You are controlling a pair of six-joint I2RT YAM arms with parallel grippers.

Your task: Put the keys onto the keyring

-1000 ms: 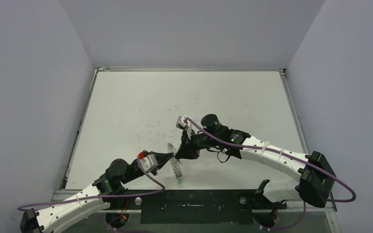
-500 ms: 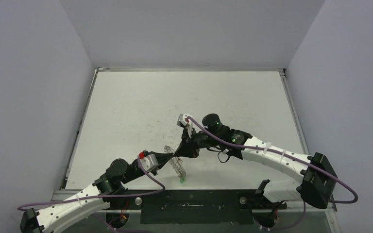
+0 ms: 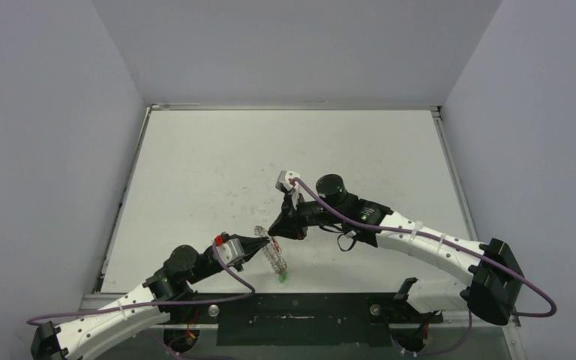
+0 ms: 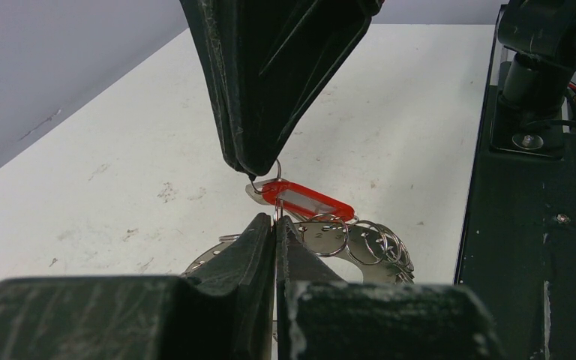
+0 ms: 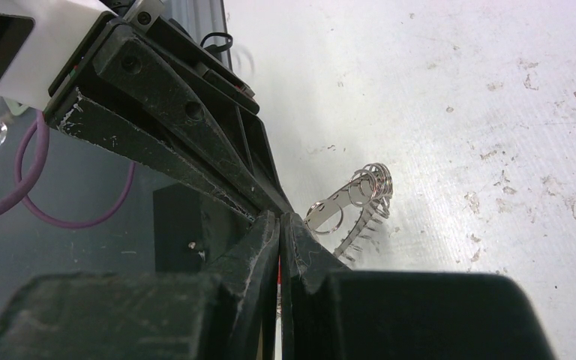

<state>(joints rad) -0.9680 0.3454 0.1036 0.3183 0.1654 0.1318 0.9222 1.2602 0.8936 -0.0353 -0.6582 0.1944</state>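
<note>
Both pairs of my jaws are pressed tight together, and they meet nose to nose at the lower middle of the top view. My left gripper pinches what looks like one thin wire loop on the rim of the keyring, so the ring stands on edge just behind its tips. My right gripper nips the small split ring of the red-tagged key, which dangles just below it, right at the left tips. The green-tagged key hangs from the lower end of the keyring, near the bottom edge.

I judge all of this to be very light and hard. The keyring plate is stiff, but its loops are springy wire that will twist or slip out of a pinch. The plastic tag swings freely, so I would hold by the metal ring, not the tag. Bare steel on my pads is slick, so I want a firm, square grip near the loop's root.
</note>
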